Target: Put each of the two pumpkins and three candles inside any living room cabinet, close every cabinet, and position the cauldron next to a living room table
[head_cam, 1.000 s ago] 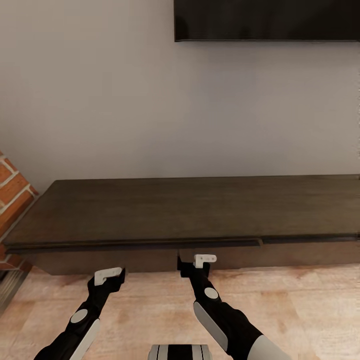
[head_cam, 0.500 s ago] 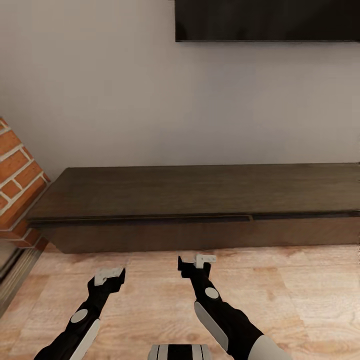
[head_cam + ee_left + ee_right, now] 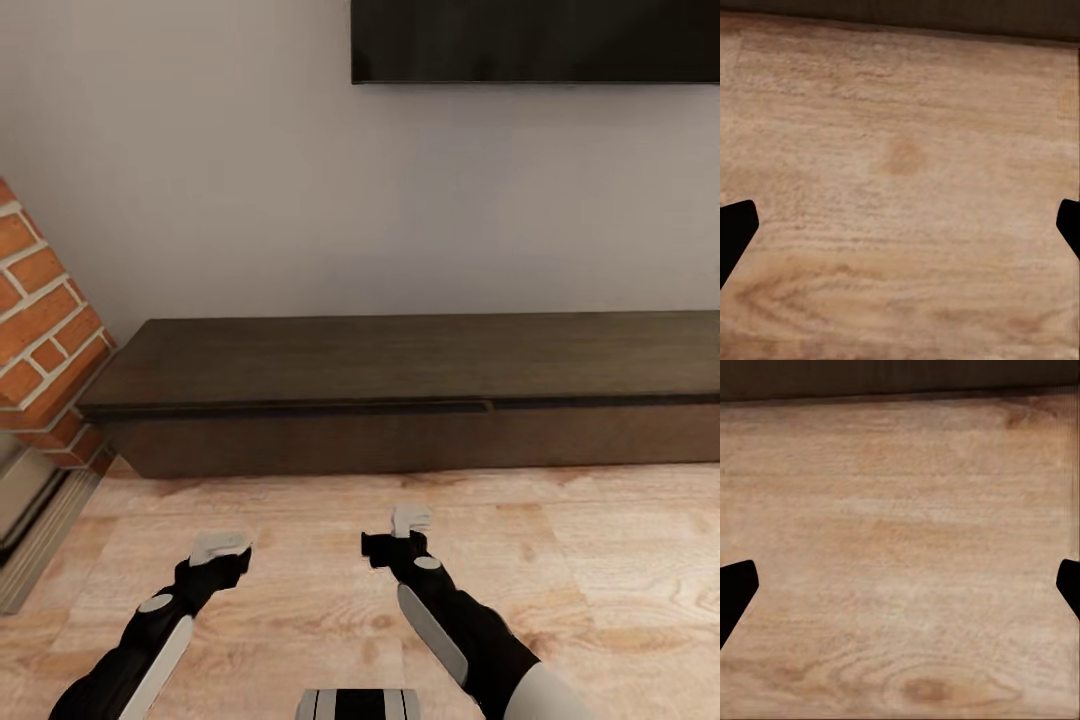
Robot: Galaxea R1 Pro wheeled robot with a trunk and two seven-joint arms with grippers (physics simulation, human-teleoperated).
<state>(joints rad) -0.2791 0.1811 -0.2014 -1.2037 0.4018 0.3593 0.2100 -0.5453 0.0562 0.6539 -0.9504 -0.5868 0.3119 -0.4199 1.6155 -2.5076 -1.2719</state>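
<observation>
The long cabinet [image 3: 420, 390] is sitting shut, straight ahead by the wall, lying sideways. The left gripper [image 3: 222, 552] and right gripper [image 3: 405, 528] (both empty) are hanging wide open over the floor [image 3: 600, 560].

Living room of a home, as we recorded it: low dark wood cabinet [image 3: 420, 385] against a plain wall, wall-mounted black screen [image 3: 535, 40], red brick column [image 3: 45, 320], light plank floor [image 3: 600, 560].

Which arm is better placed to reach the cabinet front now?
Right, slightly, as a judgement: the right claw sits a little nearer the cabinet than the left claw. Both are open, empty, over bare floor.
</observation>
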